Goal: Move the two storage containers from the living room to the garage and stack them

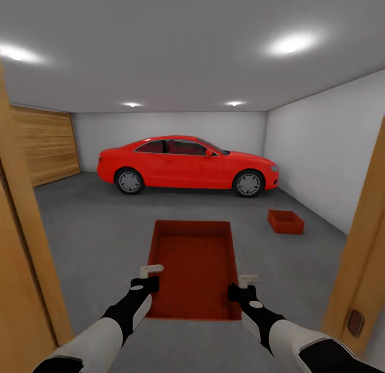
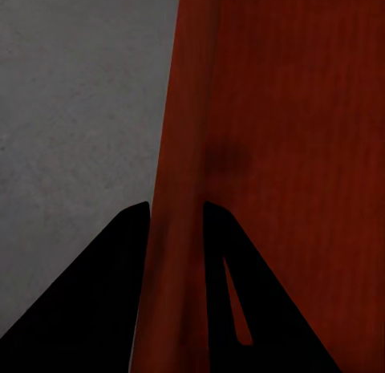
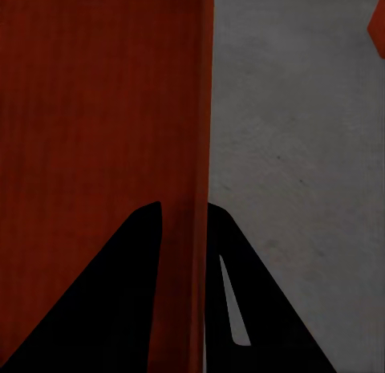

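Observation:
I carry one orange-red storage container [image 1: 195,266] level in front of me, above the garage floor [image 1: 91,228]. My left gripper [image 1: 151,277] is shut on its left wall and my right gripper [image 1: 241,287] on its right wall. In the left wrist view the gripper [image 2: 176,229] straddles the thin wall of the container [image 2: 305,148]; the right wrist view shows the right gripper [image 3: 184,229] clamped the same way on the container [image 3: 88,108]. The second storage container [image 1: 285,222] rests on the concrete ahead to the right, its corner [image 3: 378,24] showing in the right wrist view.
A wooden door frame stands close on my left [image 1: 21,245] and right [image 1: 363,266]. The red car [image 1: 187,163] is parked across the far end. A wooden garage door [image 1: 48,143] is at the left, a white wall [image 1: 326,164] at the right.

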You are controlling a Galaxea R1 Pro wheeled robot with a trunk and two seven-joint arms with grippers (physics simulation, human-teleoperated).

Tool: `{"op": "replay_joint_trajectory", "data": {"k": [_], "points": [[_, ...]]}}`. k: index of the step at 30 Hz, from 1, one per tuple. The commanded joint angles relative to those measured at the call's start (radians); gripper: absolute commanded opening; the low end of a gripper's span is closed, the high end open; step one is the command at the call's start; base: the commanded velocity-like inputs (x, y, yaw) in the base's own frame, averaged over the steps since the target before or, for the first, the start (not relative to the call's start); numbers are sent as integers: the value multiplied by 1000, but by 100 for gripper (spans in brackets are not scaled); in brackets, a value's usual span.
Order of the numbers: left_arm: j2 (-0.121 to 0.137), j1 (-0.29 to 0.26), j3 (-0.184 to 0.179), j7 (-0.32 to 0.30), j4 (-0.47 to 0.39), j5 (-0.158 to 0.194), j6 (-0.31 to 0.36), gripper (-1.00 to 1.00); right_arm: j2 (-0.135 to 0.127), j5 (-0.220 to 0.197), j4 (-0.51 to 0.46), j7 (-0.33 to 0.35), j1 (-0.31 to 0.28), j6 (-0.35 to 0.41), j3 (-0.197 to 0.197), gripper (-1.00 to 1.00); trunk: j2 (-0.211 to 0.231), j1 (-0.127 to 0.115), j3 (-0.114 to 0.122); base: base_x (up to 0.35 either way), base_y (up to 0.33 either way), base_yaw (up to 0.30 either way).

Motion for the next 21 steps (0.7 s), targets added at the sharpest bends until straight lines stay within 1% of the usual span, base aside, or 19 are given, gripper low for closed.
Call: {"op": "replay_joint_trajectory", "data": {"k": [1, 21], "points": [[32, -1, 35, 20, -3, -5, 8, -100, -16, -13, 0, -7, 0, -5, -7, -100, -1, 1, -2, 321, 0, 0], [32, -2, 35, 20, -3, -5, 8, -100, -16, -15, 0, -7, 0, -4, -7, -100, -1, 1, -2, 321, 0, 0]]}}
